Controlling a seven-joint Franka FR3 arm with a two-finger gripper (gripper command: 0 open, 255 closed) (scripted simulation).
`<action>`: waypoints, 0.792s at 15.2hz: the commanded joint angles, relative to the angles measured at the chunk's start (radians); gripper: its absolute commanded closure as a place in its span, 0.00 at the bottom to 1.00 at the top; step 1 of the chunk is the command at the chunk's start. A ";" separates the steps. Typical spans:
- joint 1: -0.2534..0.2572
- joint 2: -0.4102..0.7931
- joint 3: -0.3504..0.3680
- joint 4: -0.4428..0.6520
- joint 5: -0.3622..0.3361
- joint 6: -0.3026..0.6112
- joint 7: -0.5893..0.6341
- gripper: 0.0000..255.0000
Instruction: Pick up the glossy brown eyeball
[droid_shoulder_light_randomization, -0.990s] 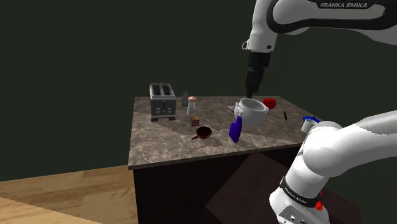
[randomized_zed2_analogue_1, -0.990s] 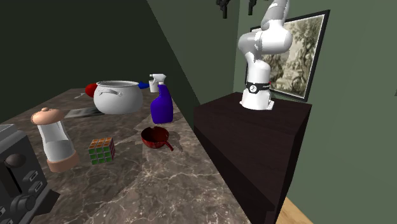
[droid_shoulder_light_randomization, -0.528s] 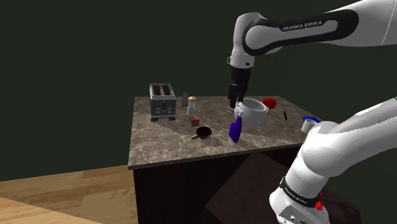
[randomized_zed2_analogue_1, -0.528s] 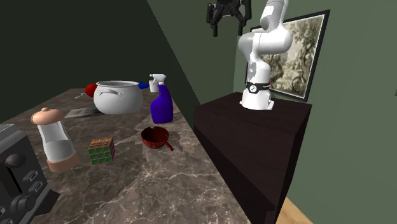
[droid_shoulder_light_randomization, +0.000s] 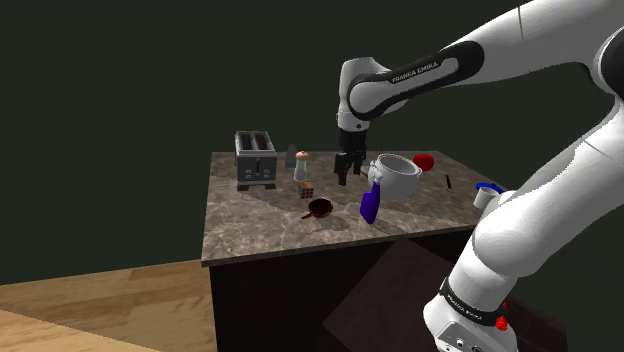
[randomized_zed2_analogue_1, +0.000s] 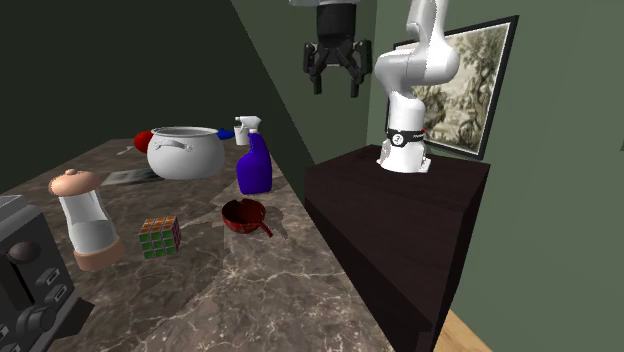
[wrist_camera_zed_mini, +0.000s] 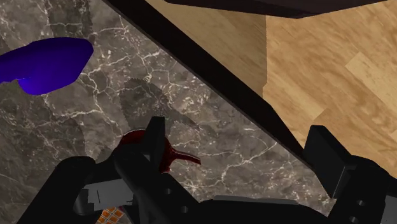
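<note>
Brown-red glossy eyeball (randomized_zed2_analogue_1: 243, 215) with a short tail lies on the marble counter (randomized_zed2_analogue_1: 250, 290) near the blue spray bottle (randomized_zed2_analogue_1: 254, 165). The black gripper (randomized_zed2_analogue_1: 334, 85), fingers apart, hangs above; descending, it may knock the bottle.

White lettering reading "FRANKA EMIKA" runs along a dark stretch of the robot arm's forearm (droid_shoulder_light_randomization: 412, 73) — seen in the shoulder view. A black band (droid_shoulder_light_randomization: 466, 306) near the arm's base carries white print — too small to read.
</note>
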 joint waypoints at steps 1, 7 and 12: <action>-0.004 0.087 0.003 0.023 -0.010 0.063 0.016 0.00; -0.016 0.324 0.002 0.114 -0.046 0.202 0.061 0.00; -0.021 0.524 -0.007 0.225 -0.077 0.283 0.099 0.00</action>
